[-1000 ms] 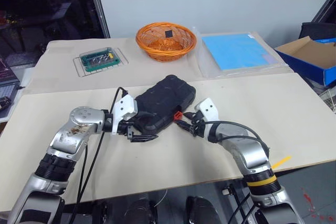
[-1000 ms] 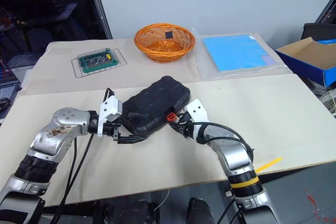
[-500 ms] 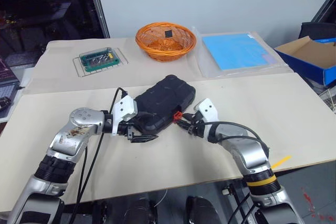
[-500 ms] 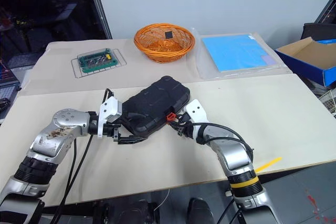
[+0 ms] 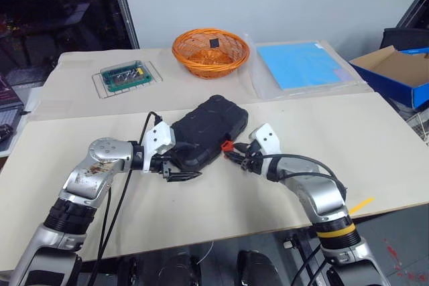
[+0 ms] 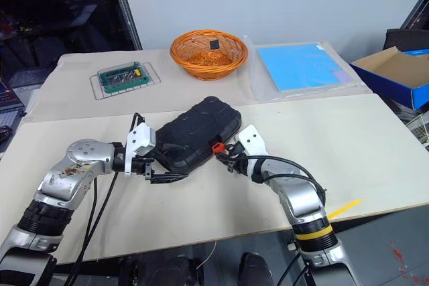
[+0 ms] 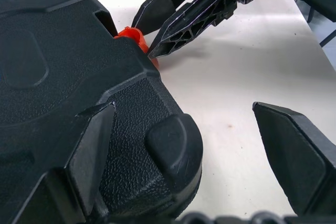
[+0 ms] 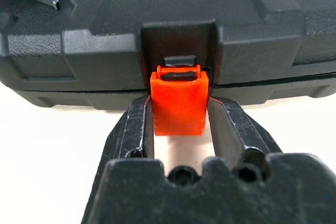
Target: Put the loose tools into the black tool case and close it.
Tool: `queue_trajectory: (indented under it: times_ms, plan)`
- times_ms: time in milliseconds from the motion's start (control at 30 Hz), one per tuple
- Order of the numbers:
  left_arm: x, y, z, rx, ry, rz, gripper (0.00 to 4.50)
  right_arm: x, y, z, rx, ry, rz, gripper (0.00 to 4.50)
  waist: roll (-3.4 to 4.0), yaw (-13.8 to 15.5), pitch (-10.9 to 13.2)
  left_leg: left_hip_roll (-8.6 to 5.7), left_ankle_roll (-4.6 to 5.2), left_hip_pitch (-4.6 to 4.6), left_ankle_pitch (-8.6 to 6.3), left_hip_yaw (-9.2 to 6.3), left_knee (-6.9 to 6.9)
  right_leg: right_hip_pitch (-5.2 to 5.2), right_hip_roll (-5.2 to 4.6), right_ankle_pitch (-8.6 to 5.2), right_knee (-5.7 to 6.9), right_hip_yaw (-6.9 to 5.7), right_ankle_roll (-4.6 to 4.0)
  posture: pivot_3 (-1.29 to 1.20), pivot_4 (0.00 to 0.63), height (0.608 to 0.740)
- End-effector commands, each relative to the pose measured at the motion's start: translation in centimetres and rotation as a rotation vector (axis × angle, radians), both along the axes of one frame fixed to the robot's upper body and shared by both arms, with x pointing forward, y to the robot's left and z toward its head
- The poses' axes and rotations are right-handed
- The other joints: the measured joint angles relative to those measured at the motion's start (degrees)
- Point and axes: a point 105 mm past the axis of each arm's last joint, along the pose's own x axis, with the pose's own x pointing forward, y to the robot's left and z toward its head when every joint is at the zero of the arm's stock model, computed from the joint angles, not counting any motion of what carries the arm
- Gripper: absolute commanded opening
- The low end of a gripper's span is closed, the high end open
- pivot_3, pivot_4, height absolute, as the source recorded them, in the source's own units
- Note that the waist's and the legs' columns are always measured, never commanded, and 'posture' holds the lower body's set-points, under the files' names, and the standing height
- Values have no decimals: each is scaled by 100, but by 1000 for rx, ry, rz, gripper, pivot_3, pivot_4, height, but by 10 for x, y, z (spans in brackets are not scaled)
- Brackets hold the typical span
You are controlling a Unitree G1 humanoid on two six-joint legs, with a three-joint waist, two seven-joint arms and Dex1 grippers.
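The black tool case [image 5: 204, 128] lies shut mid-desk. The right tool [image 8: 179, 109] pinches its orange latch [image 8: 178, 100]; the left tool [image 7: 202, 148] gapes around its corner.

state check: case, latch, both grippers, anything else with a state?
black tool case: lid down, flat on the table
orange-red latch: sticking out from the case edge, not folded flat
right gripper: shut on the latch, a finger each side
left gripper: open, straddling a case corner
green bit box: clear lid shut
orange basket: upright, small dark item inside
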Motion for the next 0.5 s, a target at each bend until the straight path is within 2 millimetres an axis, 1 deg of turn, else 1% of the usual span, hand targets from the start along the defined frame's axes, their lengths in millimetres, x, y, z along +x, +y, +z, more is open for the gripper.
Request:
queue_trajectory:
  times_ms: [33,333,500]
  plan:
    - [-2,2,-21,42,79,22,4500,2,9,42,60,-137,43,1241,0,-17,0,0,0,0,0,0,0,0,0,0,1,0,0,0,150,740]
    - [-4,2,-22,42,83,28,4500,2,10,43,88,-139,42,1241,0,-30,0,1,-3,1,2,1,-1,-1,1,1,2,0,-2,0,150,740]
    - [-5,1,-22,42,87,31,4500,6,15,38,121,-121,30,1241,0,-57,0,1,-3,1,2,1,-2,-1,1,1,2,1,-2,0,150,740]
